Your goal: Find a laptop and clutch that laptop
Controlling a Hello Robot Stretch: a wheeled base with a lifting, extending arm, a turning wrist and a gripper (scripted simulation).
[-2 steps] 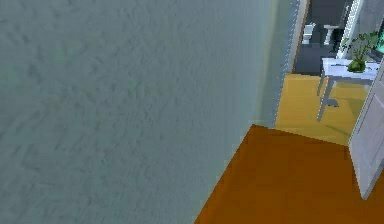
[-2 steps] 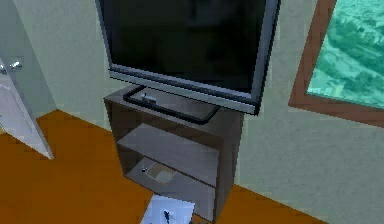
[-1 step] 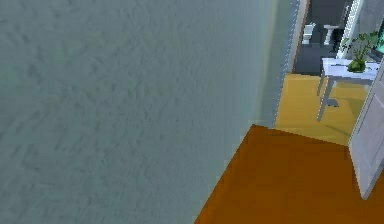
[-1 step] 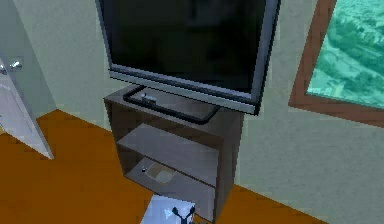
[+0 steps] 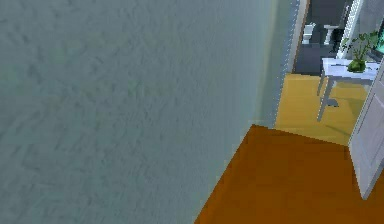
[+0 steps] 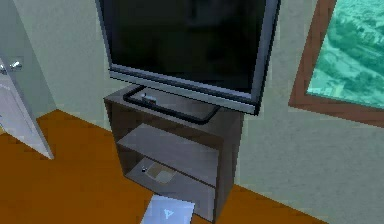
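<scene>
end effector state untellable; glossy flat black television (image 6: pixel 190 45) atop boxy dark open-shelved stand (image 6: pixel 172 150)

- Close wall (image 5: pixel 120 100) blocks the forward view's left and middle.
- Bare floor (image 5: pixel 290 180) runs right — between wall and door (image 5: pixel 372 130) — to a far doorway; table (image 5: pixel 338 70) beyond.
- Arm side view: TV (image 6: pixel 190 45) on stand (image 6: pixel 225 150) blocks the middle; floor left of it lies free.
</scene>
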